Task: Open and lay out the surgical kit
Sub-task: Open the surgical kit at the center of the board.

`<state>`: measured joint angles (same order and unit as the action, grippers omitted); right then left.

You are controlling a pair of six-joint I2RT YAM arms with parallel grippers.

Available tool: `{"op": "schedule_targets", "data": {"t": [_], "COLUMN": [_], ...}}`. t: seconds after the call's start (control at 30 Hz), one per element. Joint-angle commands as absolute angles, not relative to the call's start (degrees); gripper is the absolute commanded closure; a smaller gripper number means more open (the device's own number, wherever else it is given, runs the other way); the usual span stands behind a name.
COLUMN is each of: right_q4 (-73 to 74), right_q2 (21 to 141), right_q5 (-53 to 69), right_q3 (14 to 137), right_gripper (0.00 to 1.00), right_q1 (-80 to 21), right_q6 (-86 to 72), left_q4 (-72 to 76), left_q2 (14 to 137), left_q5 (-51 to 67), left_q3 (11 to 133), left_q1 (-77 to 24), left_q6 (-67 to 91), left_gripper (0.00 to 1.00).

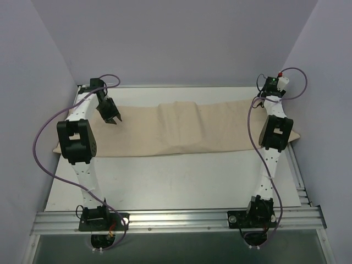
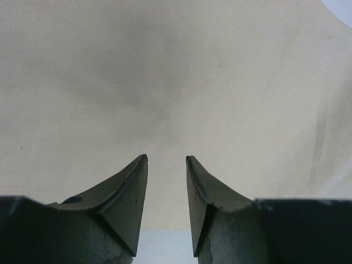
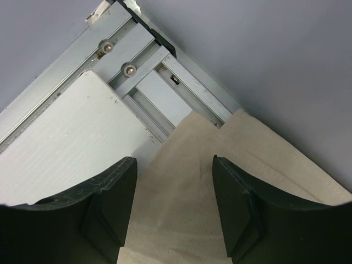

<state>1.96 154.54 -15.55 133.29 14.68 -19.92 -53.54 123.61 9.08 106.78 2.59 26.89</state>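
Observation:
The beige cloth wrap (image 1: 165, 135) lies spread in a long band across the far half of the table, with a raised fold or bump near its middle (image 1: 179, 110). No steel tray or instruments show. My left gripper (image 1: 113, 118) hovers over the cloth's left part, open and empty; the left wrist view shows its jaws (image 2: 166, 158) apart over plain cloth (image 2: 165, 71). My right gripper (image 3: 174, 159) is open and empty above the cloth's right end corner (image 3: 187, 198); in the top view the right arm (image 1: 276, 129) covers it.
The white table (image 1: 165, 181) runs in front of the cloth. Aluminium rails (image 3: 137, 71) with bolts edge the table beside the right gripper. Grey-lilac walls (image 1: 181, 38) close in the back and both sides. Purple cables (image 1: 41, 143) loop off both arms.

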Motion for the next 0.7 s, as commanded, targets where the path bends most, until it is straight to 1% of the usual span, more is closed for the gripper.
{"op": "schedule_targets", "data": {"t": [0.0, 0.17, 0.3, 0.37, 0.47, 0.57, 0.67], "right_q4": [2.46, 2.73, 2.55, 2.46, 2.55, 2.55, 2.55], "right_q2": [155.92, 156.53, 156.97, 157.24, 157.59, 157.59, 157.85], "right_q5": [-15.99, -16.0, -15.82, -15.91, -15.47, -15.56, -15.47], "right_q3": [135.53, 136.84, 137.9, 138.25, 138.6, 138.52, 138.69], "right_gripper": [0.46, 0.53, 0.62, 0.64, 0.72, 0.73, 0.78], "right_q1": [15.03, 15.03, 15.12, 15.12, 15.21, 15.29, 15.29], "right_q6": [-19.78, -19.25, -18.72, -18.54, -18.72, -18.72, -18.9], "left_q4": [-51.77, -51.77, -51.68, -51.59, -51.5, -51.42, -51.5], "left_q2": [123.75, 123.75, 123.75, 123.75, 123.66, 123.57, 123.4], "left_q5": [10.28, 10.72, 10.81, 11.07, 11.16, 11.16, 11.16], "left_q3": [108.81, 108.9, 108.37, 108.19, 107.84, 107.58, 107.4], "left_q1": [2.37, 2.37, 2.37, 2.37, 2.29, 2.29, 2.29], "left_q6": [27.6, 27.95, 28.12, 28.21, 28.3, 28.39, 28.39], "left_gripper": [0.57, 0.57, 0.57, 0.57, 0.57, 0.57, 0.57]}}
